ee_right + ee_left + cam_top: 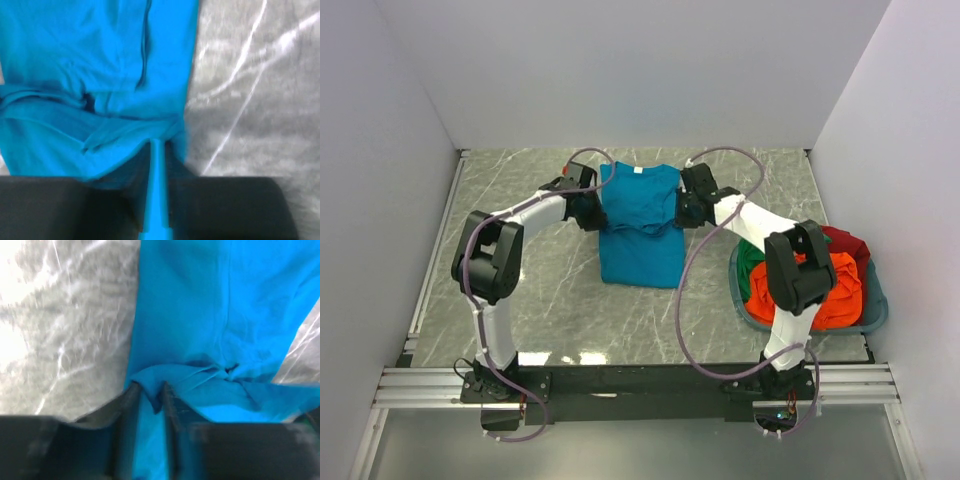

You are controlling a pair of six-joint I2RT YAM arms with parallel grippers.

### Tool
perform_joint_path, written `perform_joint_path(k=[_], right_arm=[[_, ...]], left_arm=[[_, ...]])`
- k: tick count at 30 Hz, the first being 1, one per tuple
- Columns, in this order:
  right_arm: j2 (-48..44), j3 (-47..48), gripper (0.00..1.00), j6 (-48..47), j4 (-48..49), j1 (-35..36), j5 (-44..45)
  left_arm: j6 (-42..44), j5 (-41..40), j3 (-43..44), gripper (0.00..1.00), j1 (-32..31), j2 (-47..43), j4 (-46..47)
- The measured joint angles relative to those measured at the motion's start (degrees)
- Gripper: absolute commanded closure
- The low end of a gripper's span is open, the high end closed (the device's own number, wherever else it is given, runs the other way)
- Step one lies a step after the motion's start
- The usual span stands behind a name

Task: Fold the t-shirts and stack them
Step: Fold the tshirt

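A teal-blue t-shirt [640, 225] lies on the marble table [540, 290], collar at the far end, its sides folded in. My left gripper [590, 212] is slightly open at the shirt's left edge; cloth [150, 405] runs between its fingers. My right gripper [686, 212] is shut on the shirt's right edge, with a thin fold of cloth [159, 190] pinched between its fingers. Orange-red [825, 295], green [752, 258] and dark red [848, 245] shirts lie bunched in the basket.
A teal-grey plastic basket [875, 318] stands at the right near the right arm's base. White walls close in the table on the left, far side and right. Purple cables loop over both arms.
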Motion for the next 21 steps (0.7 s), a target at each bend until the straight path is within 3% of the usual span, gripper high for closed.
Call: perform_joint_path(k=[1, 3, 4, 6, 14, 21], right_arm=[[0.96, 1.16, 0.61, 0.0, -0.44, -0.2, -0.09], [2.62, 3.37, 0.38, -0.24, -0.94, -0.59, -0.17], [2.93, 4.17, 0.31, -0.22, -1.38, -0.68, -0.2], [2.95, 5.22, 0.28, -0.83, -1.75, -0.7, -0.35], [-1.77, 0.63, 0.16, 0.24, -1.2, -0.7, -1.44], [-16.15, -16.02, 0.13, 4.39, 1.66, -0.46, -4.7]], left_arm=[[0.07, 0.37, 0.66, 0.51, 0.33, 0.68, -0.24], [0.22, 1.29, 1.77, 0.3, 0.81, 1.27, -0.2], [0.48, 1.55, 2.05, 0.14, 1.01, 1.27, -0.09], [0.63, 2.16, 2.54, 0.01, 1.25, 1.09, 0.46], [0.55, 3.08, -1.49, 0.0, 1.16, -4.98, 2.23], [-1.07, 5.4, -20.68, 0.01, 0.7, -20.41, 6.78]])
